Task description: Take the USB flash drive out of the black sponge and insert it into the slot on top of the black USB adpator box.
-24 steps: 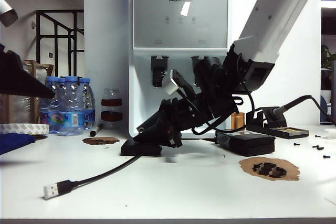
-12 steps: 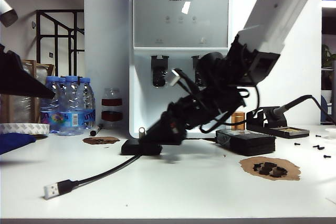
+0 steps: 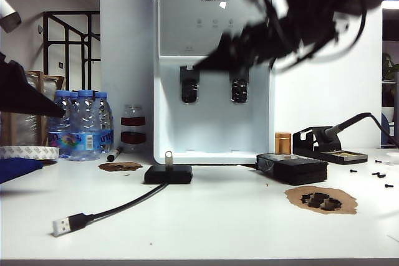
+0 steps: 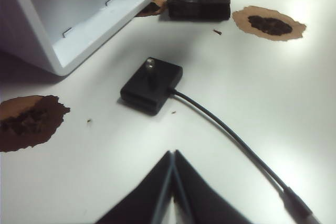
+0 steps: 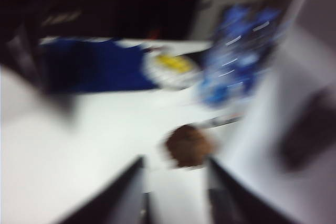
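Our right gripper (image 3: 209,65) has risen high above the table, jaws apart and empty — the USB flash drive (image 3: 168,157) stands in the black USB adpator box (image 3: 168,174). Left gripper (image 4: 172,184) is pressed closed.

"AUX" on white water dispenser (image 3: 213,66)

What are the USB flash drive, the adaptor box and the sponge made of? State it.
USB flash drive: apparently bare metal, silvery and shiny. Black USB adaptor box: likely smooth plastic, rounded corners, dull sheen. Black sponge: seemingly foam, with a glossy wrinkled top, probably tape.
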You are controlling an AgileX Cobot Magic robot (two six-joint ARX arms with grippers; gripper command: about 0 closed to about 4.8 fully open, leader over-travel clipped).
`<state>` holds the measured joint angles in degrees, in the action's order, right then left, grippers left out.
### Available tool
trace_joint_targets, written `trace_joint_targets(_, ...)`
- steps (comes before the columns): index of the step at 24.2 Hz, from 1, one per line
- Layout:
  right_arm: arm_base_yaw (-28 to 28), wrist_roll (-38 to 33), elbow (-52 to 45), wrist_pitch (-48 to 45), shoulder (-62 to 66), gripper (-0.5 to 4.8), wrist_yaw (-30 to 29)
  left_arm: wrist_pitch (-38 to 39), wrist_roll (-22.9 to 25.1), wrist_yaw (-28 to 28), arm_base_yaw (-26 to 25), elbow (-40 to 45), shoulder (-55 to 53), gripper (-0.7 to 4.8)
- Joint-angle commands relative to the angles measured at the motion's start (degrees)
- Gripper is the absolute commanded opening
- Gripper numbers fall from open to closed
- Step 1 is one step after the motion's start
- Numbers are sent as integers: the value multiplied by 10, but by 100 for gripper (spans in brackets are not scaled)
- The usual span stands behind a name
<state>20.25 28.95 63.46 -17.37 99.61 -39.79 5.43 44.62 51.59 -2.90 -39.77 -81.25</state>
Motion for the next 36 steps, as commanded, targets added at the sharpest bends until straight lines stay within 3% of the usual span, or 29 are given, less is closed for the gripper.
trace_joint_targets(1,-1,-40,-29,-48,-64,3,148,-95,-112,-29,-2,-2,5,-4)
trace_joint_targets(5,-1,-56,-84,-47,-165,-1,227,-258,-307,-149,-2,-2,45,-4)
trace_joint_targets(7,-14,-88,-108,-28,-220,-2,258,-283,-379,-217,-2,-2,95,-4)
trace_joint_targets(9,-44,-134,-120,-13,-252,-2,257,-276,-408,-254,-2,-2,146,-4)
trace_joint_targets(13,-157,-205,-187,1,-369,-2,249,-193,-418,-310,-2,-2,302,-4)
trace_joint_targets(17,-290,-238,-297,0,-548,-1,166,-36,-451,-392,-2,-2,468,-4)
trace_joint_targets(19,-293,-247,-357,0,-632,-2,161,48,-451,-411,-2,-2,562,-4)
trace_joint_targets(23,-273,-363,-476,2,-762,-2,114,213,-451,-476,-2,-2,732,-4)
trace_joint_targets(28,-226,-361,-507,47,-843,-2,113,315,-451,-515,-2,-2,805,-4)
trace_joint_targets(30,-207,-327,-508,81,-857,-2,154,367,-451,-531,-1,-2,811,-4)
trace_joint_targets(33,-184,-323,-544,81,-890,-2,282,373,-440,-571,-1,27,811,-4)
trace_joint_targets(36,-185,-357,-595,24,-918,-2,282,330,-424,-570,-1,68,811,-4)
